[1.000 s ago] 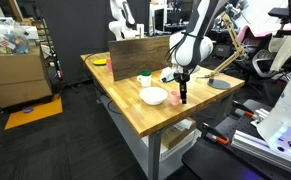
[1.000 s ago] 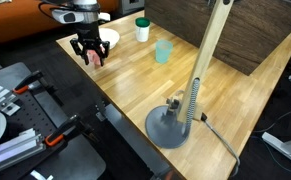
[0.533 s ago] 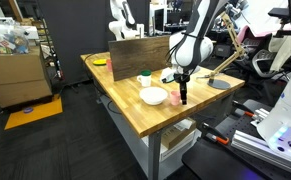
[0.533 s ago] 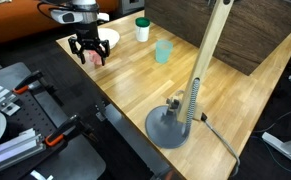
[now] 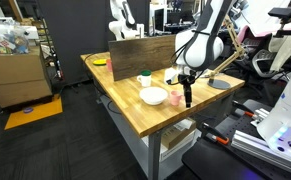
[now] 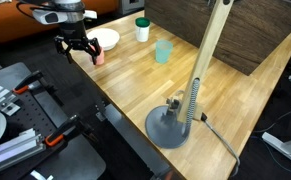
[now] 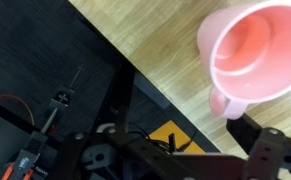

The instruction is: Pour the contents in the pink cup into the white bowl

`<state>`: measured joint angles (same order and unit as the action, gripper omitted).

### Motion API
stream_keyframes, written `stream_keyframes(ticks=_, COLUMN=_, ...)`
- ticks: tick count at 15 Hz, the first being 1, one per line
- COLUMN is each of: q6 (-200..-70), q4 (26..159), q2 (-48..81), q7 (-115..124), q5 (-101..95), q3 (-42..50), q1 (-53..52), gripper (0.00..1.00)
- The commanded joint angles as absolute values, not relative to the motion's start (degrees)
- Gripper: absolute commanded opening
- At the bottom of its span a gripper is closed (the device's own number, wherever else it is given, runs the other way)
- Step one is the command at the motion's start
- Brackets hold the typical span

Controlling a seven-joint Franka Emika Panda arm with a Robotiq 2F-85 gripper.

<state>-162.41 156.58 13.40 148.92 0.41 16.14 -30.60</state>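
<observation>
- My gripper hangs over the near edge of the desk. Its fingers are spread apart with nothing between them.
- The pink cup stands upright on the desk, just beside the gripper at about 4 o'clock from it, and I see no contact between the two.
- In the wrist view the pink cup sits at 2 o'clock with its mouth facing the camera. The inside reads as plain pink, so I cannot tell what is in it.
- The white bowl lies near the cup at about 12 o'clock. In the other outside camera the white bowl is at 9 o'clock from the cup.
- A white cup with a green top and a light blue cup stand further in, well apart from my work.
- I judge the step in hand to be the retreat after letting go of the cup.
- Next I would move further away from the cup, keeping the fingers open.
- The cup is close to the desk edge, so a careless nudge could push it off.
</observation>
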Motion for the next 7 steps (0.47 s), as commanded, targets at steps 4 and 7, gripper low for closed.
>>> stream_keyframes(ticks=4, q6=-163.22, q4=158.19, q2=11.43, q7=148.82, q5=0.39, q3=16.15, q1=-30.64, gripper=1.00)
stream_keyframes(ticks=7, q6=-163.24, q4=158.19, q2=11.43, q7=148.81, q5=0.39, q3=16.15, q1=-30.64, gripper=1.00)
